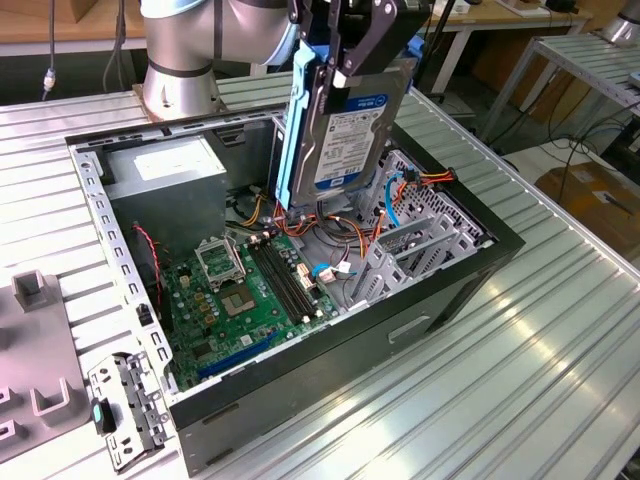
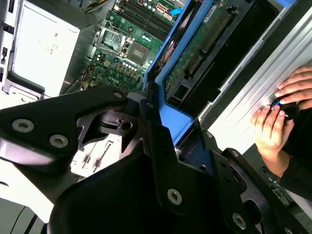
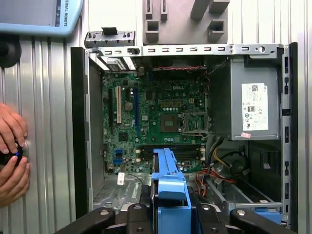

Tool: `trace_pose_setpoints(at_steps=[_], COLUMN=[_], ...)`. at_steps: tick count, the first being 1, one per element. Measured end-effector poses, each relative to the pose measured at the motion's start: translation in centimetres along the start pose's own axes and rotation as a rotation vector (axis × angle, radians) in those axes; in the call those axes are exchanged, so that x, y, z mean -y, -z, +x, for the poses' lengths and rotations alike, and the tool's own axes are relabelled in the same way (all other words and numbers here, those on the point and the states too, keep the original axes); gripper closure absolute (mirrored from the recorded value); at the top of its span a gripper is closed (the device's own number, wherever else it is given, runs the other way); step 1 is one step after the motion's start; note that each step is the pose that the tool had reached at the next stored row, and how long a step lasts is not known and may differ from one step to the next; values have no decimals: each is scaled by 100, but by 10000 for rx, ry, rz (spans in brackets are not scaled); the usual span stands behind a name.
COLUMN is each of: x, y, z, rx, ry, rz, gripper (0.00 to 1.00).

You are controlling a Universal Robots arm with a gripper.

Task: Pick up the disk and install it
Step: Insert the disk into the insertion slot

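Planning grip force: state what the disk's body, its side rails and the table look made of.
The disk: seemingly metal body, dull grey sheen, glossy printed label. Its rails: likely moulded plastic, uniform bright blue. The table: probably aluminium, silvery ribbed slats with reflections.

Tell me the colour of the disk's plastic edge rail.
The rail on the disk is blue, clearest in the exterior view.

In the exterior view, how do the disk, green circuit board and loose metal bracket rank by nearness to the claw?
1. The disk, held in the gripper.
2. Green circuit board, inside the case below.
3. Loose metal bracket, on the table outside the case.
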State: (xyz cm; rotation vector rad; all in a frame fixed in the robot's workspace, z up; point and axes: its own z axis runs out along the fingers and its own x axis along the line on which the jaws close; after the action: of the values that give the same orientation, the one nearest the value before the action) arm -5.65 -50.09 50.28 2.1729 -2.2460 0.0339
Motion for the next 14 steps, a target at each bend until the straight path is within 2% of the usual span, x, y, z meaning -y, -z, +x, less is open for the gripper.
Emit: trace_pose_setpoints(at_steps=[8, 11, 14], x=[22, 66, 152], y=[-6, -10, -14], z=[179, 230, 266], rx=[-14, -22, -33], ry=[1, 1, 0], rz=[1, 2, 1], gripper=[63, 63, 63])
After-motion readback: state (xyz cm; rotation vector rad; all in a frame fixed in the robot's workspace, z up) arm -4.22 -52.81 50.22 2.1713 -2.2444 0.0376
